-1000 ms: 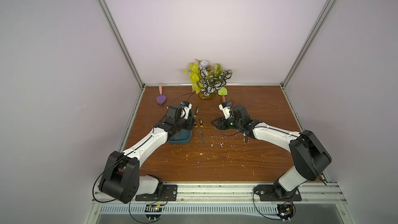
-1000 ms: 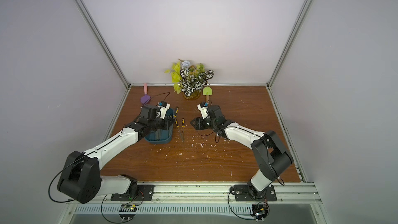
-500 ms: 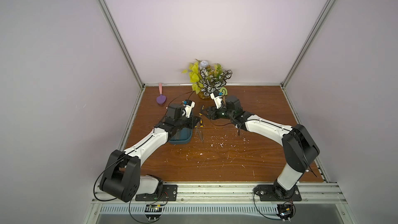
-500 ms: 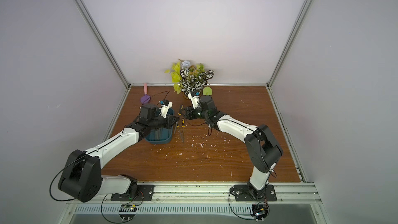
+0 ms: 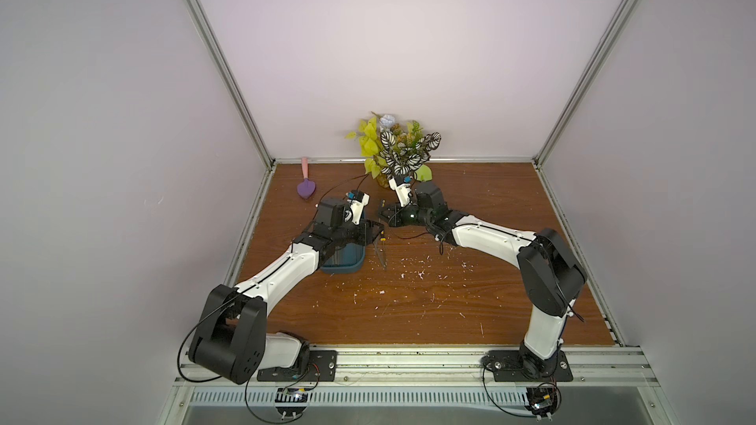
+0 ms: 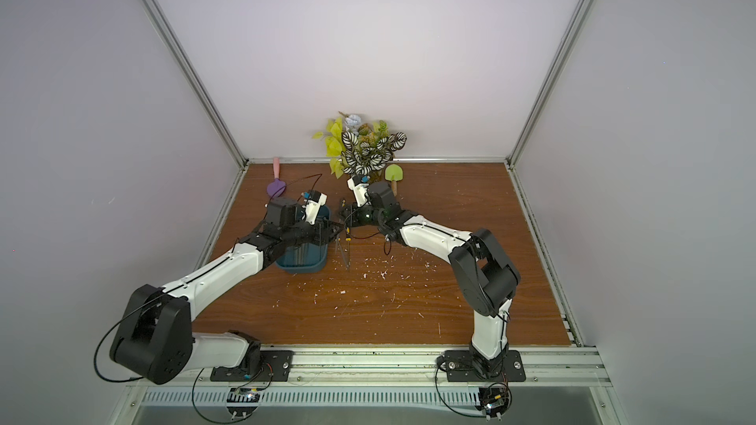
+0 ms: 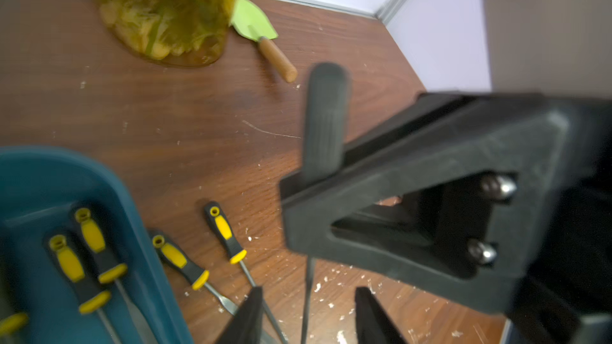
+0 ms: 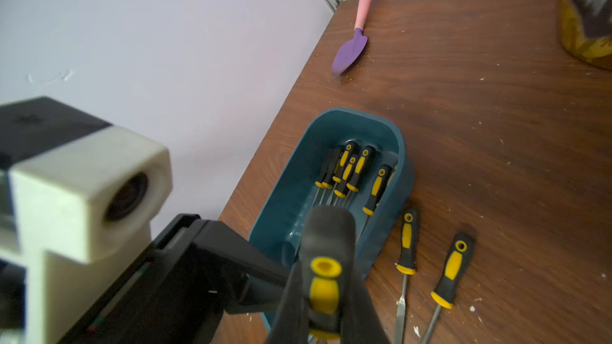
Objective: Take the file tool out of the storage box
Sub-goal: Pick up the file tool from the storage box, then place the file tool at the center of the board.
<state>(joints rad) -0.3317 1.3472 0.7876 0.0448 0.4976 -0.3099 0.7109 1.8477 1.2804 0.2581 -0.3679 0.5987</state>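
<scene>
While the right end effector [image 8: 324, 306] clamped the file tool [image 7: 324, 120] by its handle, the left end effector [image 7: 308, 291] gaped around the shaft, apparently a handover beside the storage box [image 8: 394, 129].

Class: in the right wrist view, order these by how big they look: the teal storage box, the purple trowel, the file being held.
1. the storage box, clearly largest.
2. the held file.
3. the purple trowel. The file sits right at the camera and is partly hidden; the trowel lies far back.
</scene>
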